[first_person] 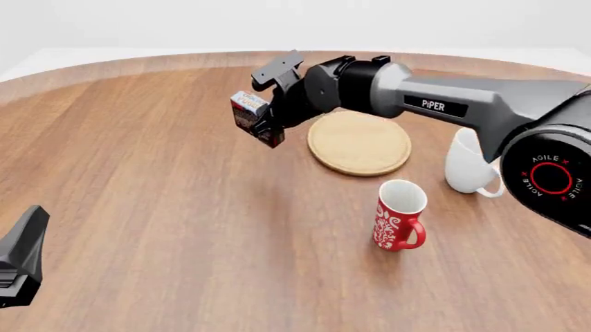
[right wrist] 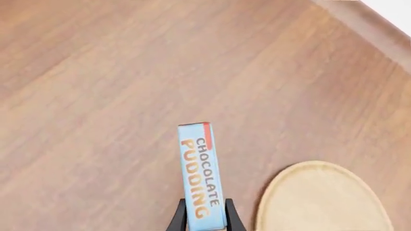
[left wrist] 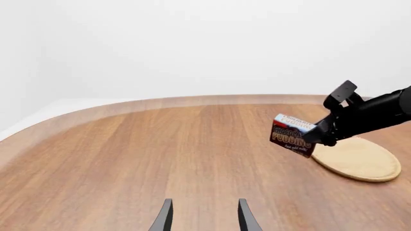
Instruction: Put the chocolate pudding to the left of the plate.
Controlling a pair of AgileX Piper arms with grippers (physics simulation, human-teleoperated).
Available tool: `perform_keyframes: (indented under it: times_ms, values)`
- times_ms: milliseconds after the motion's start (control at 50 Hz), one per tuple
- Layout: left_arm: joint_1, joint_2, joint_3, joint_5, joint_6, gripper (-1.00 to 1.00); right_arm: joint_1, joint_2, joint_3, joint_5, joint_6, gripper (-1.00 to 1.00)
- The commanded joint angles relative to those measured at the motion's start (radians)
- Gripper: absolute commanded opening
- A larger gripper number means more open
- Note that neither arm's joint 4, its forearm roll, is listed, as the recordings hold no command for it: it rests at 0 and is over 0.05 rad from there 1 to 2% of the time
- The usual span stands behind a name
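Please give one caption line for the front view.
Right gripper holds chocolate pudding left of plate.

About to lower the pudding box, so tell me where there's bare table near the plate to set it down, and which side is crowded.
Bare wood lies left of the plate, under the chocolate pudding held in the right gripper, stretching toward the left gripper. Crowded: right of the plate, the white mug and red patterned mug.
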Motion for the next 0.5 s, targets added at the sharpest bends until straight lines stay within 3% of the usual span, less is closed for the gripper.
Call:
perform_keyframes:
  times_ms: [20,320,500]
  values:
    - [0.000,0.000,0.000,0.000,0.000,1.00,-0.008,0.061,-0.117,0.085,0.035,-1.00]
    - [0.000,0.000,0.000,0.000,0.000,1.00,-0.037,0.197,-0.328,0.210,0.018,-1.00]
    - [0.000,0.000,0.000,0.000,0.000,1.00,-0.032,0.231,-0.385,0.253,0.021,-1.00]
